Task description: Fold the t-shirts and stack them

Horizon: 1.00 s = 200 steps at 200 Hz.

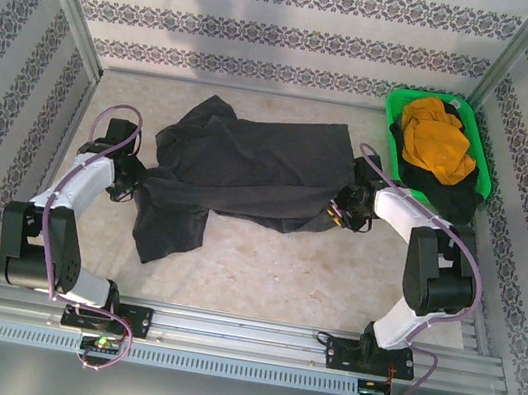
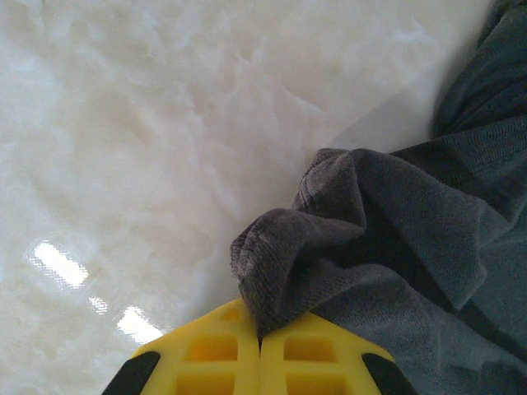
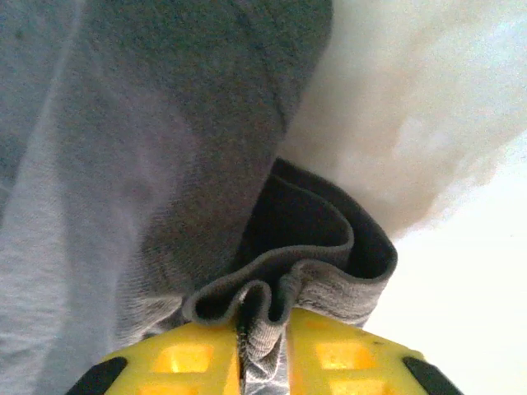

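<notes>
Nearest the arms, at 6 o'clock in the overhead view, lies a bare stretch of pale marbled table [image 1: 272, 270]. Just beyond it, at 9 o'clock of the table's middle, the left gripper [image 1: 132, 184] is clamped shut, a bunched edge of the charcoal grey t-shirt [image 1: 248, 170] pinched between its yellow fingers [image 2: 206, 358]. At 3 o'clock, the right gripper [image 1: 339, 210] is still closing on a folded hem of the same shirt. The shirt spreads rumpled between them, with one flap trailing toward 7 o'clock. Farther off, at 2 o'clock, a green basket [image 1: 392, 113] holds the mustard orange t-shirt [image 1: 436, 140] on top of the black t-shirt [image 1: 447, 193]. Each grip appears to catch only a small bunch of cloth, so a hard or uneven pull could slip the fabric free, and the trailing flap could drag and spoil the fold. No brand, label or writing can be read.
</notes>
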### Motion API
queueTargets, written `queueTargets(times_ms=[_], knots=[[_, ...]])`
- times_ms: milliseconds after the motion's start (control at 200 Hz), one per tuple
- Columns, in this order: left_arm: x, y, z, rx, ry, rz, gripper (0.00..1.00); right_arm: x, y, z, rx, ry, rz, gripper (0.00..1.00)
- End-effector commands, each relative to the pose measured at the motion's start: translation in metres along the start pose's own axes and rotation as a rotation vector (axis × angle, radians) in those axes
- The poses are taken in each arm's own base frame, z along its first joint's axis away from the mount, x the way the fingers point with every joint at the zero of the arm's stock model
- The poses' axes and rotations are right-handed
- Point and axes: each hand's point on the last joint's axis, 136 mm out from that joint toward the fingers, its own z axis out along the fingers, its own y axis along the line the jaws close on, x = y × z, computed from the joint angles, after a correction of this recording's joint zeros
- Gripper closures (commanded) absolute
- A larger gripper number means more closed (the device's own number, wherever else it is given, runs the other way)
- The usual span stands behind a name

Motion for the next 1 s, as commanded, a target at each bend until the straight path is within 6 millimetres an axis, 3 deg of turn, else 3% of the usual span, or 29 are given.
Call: queueTargets(times_ms=[0,100,205,350,495,694,824,994], knots=[[-0.008,-0.005,-0.001,0.019,-0.006,-0.003,1.0,-0.007,-0.01,-0.005,0.031,-0.043,0.019,0.89],[-0.007,-0.005,-0.001,0.02,-0.001,-0.006,1.0,-0.006,-0.015,-0.024,0.036,-0.073,0.014,1.0],[-0.006,-0.004,-0.001,0.016,0.005,-0.007,1.0,-0.001,-0.029,-0.048,0.056,-0.103,0.016,1.0],[-0.003,-0.003,-0.001,0.012,0.018,-0.008,1.0,0.007,-0.069,-0.072,0.116,-0.118,0.044,1.0],[0.001,0.0,-0.003,0.001,0.035,-0.008,1.0,0.019,-0.107,-0.072,0.174,-0.095,0.072,1.0],[0.014,0.011,-0.006,-0.03,0.074,-0.01,1.0,0.044,-0.142,-0.047,0.268,0.045,0.202,1.0],[0.021,0.018,-0.008,-0.033,0.08,-0.015,1.0,0.039,-0.144,-0.058,0.257,-0.04,0.254,0.65],[0.027,0.023,-0.009,-0.035,0.088,-0.017,1.0,0.033,-0.133,-0.068,0.161,-0.121,0.278,0.59]])
